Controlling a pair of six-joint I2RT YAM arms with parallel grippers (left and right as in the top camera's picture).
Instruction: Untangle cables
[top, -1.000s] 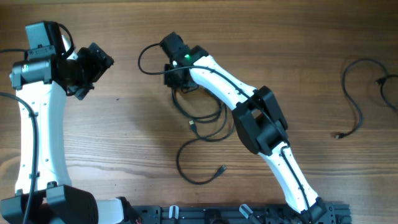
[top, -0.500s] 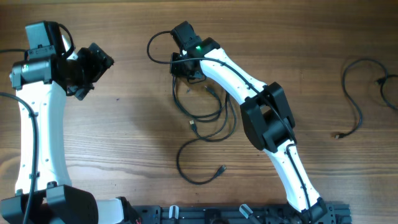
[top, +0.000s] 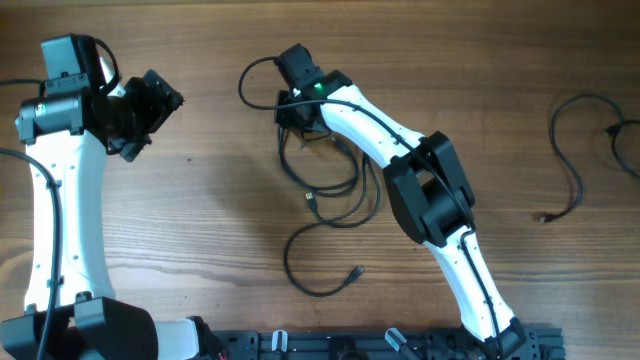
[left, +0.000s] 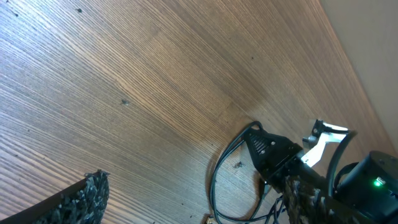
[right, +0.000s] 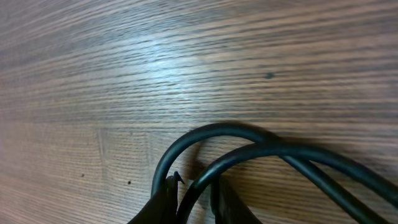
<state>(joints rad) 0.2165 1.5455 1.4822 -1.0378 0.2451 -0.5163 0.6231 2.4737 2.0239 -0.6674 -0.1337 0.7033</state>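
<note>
Bare counter (top: 215, 170) lies open between the left hand (top: 152, 112) and the cables (top: 330, 191), and again between the right arm (top: 430, 190) and the lone cable (top: 577, 175) far right. The right arm slants across the middle, barring passage over the loops.

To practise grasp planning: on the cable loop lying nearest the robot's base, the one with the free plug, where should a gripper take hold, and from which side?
Probably the bare stretch just behind the plug, at the loop's right end. Come straight down from above, jaws across the cord: it lies flat there, clear of the tangle.
</note>
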